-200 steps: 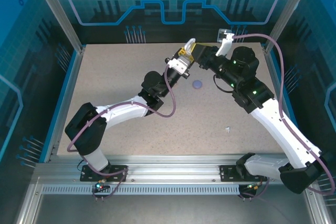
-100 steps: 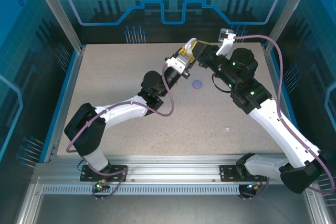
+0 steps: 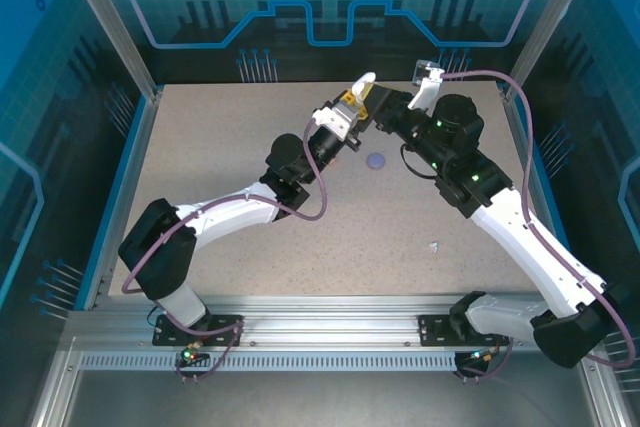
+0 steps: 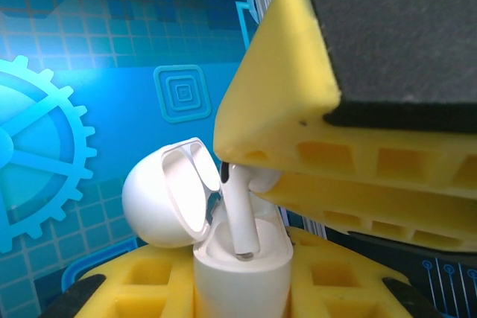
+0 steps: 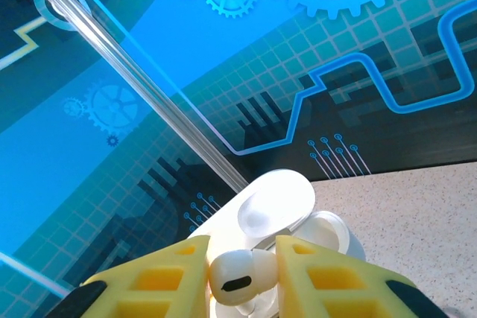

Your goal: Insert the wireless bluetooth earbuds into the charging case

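Right gripper (image 5: 241, 277) pinches white earbud (image 4: 240, 210), stem partway down in the lid-open white charging case (image 4: 240, 277) that left gripper (image 4: 237, 292) clamps from both sides.

Both arms drift slightly left; the right gripper (image 3: 378, 105) draws nearer the left gripper (image 3: 352, 102), carrying the white earbud (image 5: 238, 277) between its jaws toward the charging case (image 4: 242, 273) between the left jaws.
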`<move>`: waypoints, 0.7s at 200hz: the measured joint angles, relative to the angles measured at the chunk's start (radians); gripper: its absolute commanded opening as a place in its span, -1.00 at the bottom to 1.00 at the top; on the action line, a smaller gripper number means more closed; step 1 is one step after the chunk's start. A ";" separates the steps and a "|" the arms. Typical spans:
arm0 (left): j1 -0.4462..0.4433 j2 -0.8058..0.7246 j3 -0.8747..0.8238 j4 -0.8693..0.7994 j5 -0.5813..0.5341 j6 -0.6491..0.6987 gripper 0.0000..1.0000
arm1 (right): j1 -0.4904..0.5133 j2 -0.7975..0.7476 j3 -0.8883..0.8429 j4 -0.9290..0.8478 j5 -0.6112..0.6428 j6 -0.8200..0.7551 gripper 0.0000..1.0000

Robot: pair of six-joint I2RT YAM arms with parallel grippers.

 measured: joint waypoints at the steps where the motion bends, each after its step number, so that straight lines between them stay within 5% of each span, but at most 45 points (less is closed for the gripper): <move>1: 0.000 0.000 0.000 0.000 0.000 0.000 -1.00 | 0.000 0.000 0.000 0.000 -0.001 0.000 -0.47; 140: 0.003 0.000 0.000 -0.054 -0.002 -0.002 -1.00 | -0.002 0.014 -0.002 -0.032 -0.013 0.004 -0.51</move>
